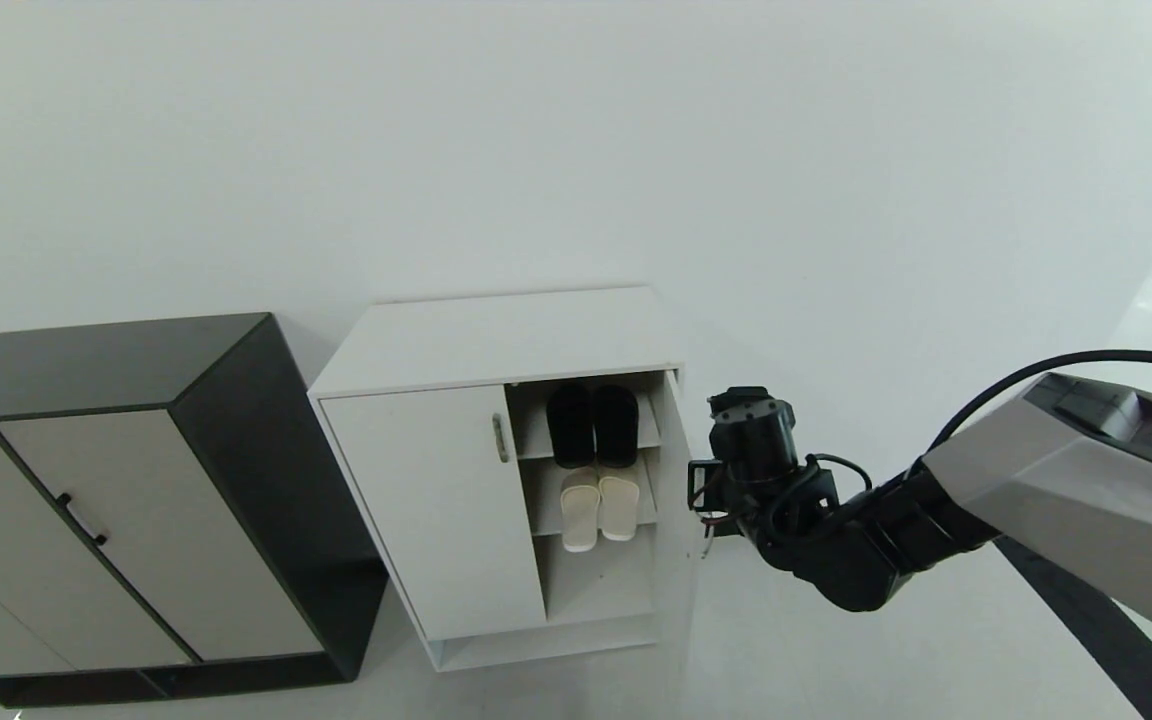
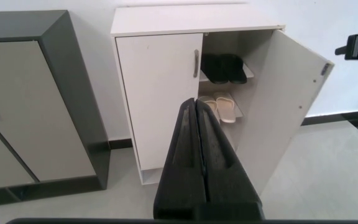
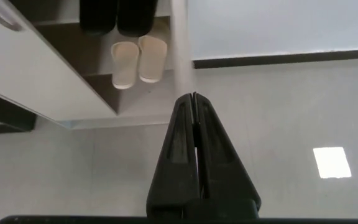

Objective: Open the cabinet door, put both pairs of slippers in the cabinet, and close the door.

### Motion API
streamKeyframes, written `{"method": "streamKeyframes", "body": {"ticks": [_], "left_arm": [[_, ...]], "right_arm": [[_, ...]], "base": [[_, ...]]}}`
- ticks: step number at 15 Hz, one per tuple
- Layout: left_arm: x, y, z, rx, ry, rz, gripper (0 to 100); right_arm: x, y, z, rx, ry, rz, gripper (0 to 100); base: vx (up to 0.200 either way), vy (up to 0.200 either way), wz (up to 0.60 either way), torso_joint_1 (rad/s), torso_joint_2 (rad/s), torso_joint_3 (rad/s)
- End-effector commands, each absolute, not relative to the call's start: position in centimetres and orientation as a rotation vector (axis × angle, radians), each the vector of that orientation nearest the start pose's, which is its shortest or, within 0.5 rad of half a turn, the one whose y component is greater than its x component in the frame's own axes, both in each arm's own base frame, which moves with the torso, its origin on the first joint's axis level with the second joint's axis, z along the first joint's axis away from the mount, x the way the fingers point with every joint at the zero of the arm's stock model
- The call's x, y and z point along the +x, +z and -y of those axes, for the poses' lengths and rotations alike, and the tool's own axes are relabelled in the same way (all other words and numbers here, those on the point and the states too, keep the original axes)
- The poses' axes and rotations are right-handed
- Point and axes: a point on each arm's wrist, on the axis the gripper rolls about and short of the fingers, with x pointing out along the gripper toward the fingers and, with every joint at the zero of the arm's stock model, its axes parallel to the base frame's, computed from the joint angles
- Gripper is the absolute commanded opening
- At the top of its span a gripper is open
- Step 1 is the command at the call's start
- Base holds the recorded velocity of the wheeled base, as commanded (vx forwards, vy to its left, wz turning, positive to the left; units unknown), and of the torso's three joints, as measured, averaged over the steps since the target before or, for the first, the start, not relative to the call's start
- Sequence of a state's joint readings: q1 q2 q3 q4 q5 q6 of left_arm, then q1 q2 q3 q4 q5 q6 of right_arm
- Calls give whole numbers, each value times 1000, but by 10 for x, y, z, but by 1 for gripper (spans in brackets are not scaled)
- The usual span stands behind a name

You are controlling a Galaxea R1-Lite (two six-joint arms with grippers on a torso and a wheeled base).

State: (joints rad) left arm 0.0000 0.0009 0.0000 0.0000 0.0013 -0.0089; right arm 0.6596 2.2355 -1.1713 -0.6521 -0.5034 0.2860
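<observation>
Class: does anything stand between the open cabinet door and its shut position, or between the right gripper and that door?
Nothing visible does. The right gripper is just outside the door, with nothing between them. The black slippers and cream slippers lie on shelves inside.

The white cabinet (image 1: 496,340) is reachable only through its right half. The right door (image 2: 291,106) is swung out toward the front, so the opening is free from straight ahead. The left door (image 1: 436,500) is shut and blocks the other half.

Inside, black slippers (image 1: 593,425) take up the top shelf (image 1: 648,430). Beige slippers (image 1: 598,508) take up the middle shelf (image 1: 548,500), with their ends overhanging its front edge. The bottom compartment (image 1: 596,580) offers the most room.

The open door walls off the opening from the right. The right gripper (image 3: 194,98), fingers pressed together, hangs near that door's free edge. A dark cabinet (image 1: 236,450) stands just beside the white cabinet's left side. The floor (image 1: 836,660) in front lies open.
</observation>
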Motion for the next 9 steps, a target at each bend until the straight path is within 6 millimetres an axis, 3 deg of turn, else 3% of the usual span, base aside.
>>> {"method": "streamKeyframes", "body": {"ticks": [1, 9], "left_arm": [[-23, 76, 0, -9, 2, -2, 0], [-23, 76, 0, -9, 2, -2, 0]], "right_arm": [[331, 87, -256, 49, 132, -353, 0], [318, 77, -262, -45, 177, -355, 0]], "base": [[0, 0, 0, 0, 0, 0], [0, 0, 0, 0, 0, 0]]}}
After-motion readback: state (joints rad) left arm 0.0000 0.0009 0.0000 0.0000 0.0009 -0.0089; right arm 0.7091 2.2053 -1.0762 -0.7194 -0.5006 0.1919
